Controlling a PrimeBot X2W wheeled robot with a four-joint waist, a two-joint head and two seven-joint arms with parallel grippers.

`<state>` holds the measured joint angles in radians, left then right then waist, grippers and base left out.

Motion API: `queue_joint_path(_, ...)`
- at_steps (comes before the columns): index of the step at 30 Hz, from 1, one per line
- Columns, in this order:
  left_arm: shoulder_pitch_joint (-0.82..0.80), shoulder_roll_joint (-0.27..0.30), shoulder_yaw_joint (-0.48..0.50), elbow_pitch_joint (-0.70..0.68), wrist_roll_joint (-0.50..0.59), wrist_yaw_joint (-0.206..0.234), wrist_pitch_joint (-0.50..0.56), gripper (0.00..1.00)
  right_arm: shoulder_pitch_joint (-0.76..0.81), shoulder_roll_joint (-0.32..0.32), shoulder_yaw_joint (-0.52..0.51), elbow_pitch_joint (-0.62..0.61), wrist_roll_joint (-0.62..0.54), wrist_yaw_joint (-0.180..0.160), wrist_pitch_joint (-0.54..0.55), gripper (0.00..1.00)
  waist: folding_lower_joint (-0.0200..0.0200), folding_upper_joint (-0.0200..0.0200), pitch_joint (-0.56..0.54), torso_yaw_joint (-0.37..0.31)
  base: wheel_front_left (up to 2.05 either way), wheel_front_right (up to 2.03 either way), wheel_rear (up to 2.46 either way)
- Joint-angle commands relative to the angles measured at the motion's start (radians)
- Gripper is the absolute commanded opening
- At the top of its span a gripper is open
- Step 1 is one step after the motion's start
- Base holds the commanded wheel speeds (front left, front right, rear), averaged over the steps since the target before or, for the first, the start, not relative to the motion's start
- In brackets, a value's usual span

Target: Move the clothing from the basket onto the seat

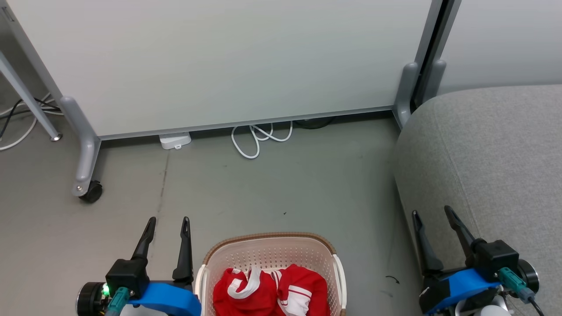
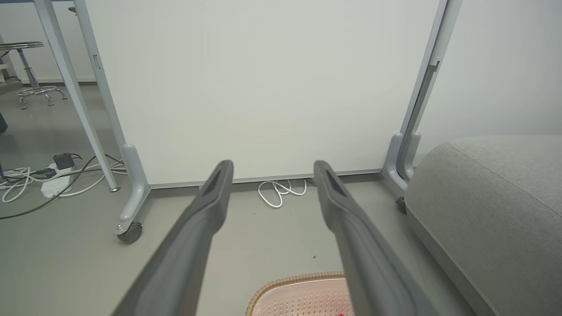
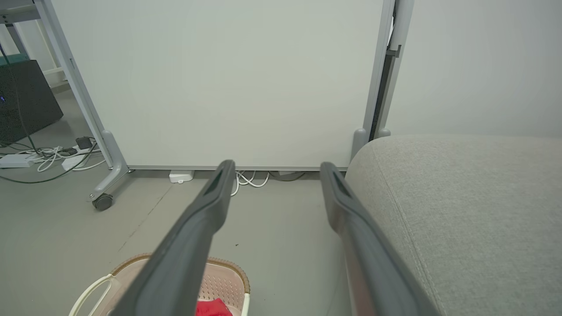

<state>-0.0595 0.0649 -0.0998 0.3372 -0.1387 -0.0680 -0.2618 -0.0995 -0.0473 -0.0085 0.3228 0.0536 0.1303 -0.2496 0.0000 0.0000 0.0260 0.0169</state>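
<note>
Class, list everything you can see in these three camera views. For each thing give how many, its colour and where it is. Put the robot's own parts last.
clothing: seemingly two pieces, red with white trim, heaped in the basket
basket: one, cream with brown rim, on the floor between the grippers
seat: one, light grey, at the right
partition panels: two, pale, grey frames on castors, across the back
cable coil: one, white, under the panel
small box: one, white, at the panel's foot
stool: one, chrome, far left
left gripper: one, dark fingers, open, lower left
right gripper: one, dark fingers, open, lower right
</note>
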Motion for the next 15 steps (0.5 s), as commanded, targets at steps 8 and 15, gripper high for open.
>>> queue_joint_path(8,-0.018,0.0,0.016,0.018,0.007,-0.002,-0.004,1.0,-0.035,-0.005,0.034,-0.013,0.012,0.001,-0.006,1.0,0.0,0.0,0.053,-0.053,0.0,0.0,0.0)
queue_joint_path(15,-0.056,0.004,0.016,0.11,0.007,-0.004,-0.004,1.0,-0.066,-0.005,0.059,-0.033,0.014,0.001,-0.009,1.0,0.0,0.0,0.132,-0.119,0.0,0.0,0.0)
